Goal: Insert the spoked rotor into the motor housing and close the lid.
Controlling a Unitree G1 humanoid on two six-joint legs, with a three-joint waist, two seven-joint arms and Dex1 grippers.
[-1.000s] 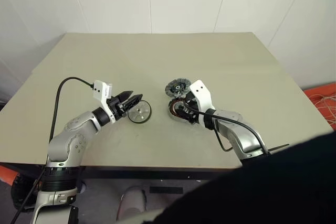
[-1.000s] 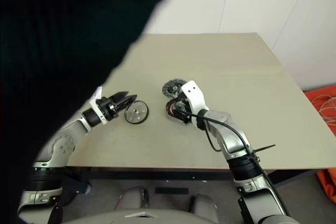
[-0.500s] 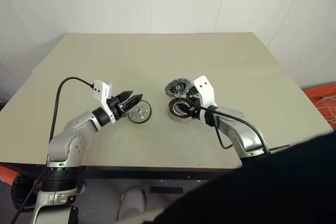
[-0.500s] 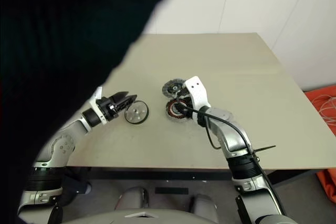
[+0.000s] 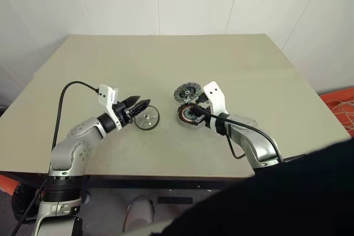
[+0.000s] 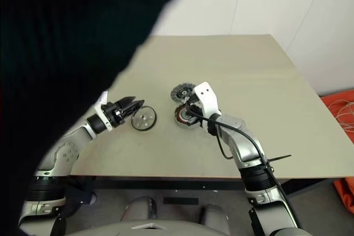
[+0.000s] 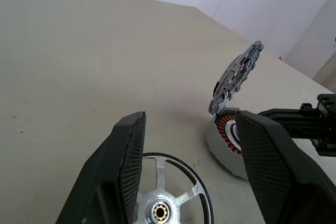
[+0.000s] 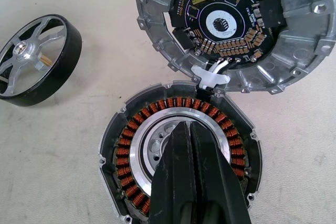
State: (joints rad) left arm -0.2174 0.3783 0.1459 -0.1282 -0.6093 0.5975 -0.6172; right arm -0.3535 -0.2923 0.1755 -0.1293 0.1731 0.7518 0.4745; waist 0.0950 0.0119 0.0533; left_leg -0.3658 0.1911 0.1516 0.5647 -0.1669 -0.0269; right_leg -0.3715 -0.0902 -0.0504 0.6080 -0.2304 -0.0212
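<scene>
The spoked rotor [image 8: 37, 59], a silver spoked wheel in a black ring, lies flat on the table left of centre. My left gripper [image 5: 142, 102] is open and level, its fingers [image 7: 126, 166] either side of the rotor's near edge. The motor housing [image 8: 131, 150], with copper windings around a silver centre, lies right of centre. The lid [image 8: 231, 30], a grey disc with a circuit board inside, stands tilted open at the housing's far edge, joined by white wires. My right gripper [image 8: 190, 125] is shut, its tips over the housing's silver centre, holding nothing that I can see.
The beige table [image 5: 166, 59] has bare room behind and on both sides of the parts. A black cable [image 5: 63, 103] loops from the left wrist. A dark blurred shape [image 5: 287, 203] covers the near right corner. Orange netting [image 5: 340, 103] lies off the table's right edge.
My right gripper's fingers have closed together over the housing's centre. The left arm, rotor and lid have not moved.
</scene>
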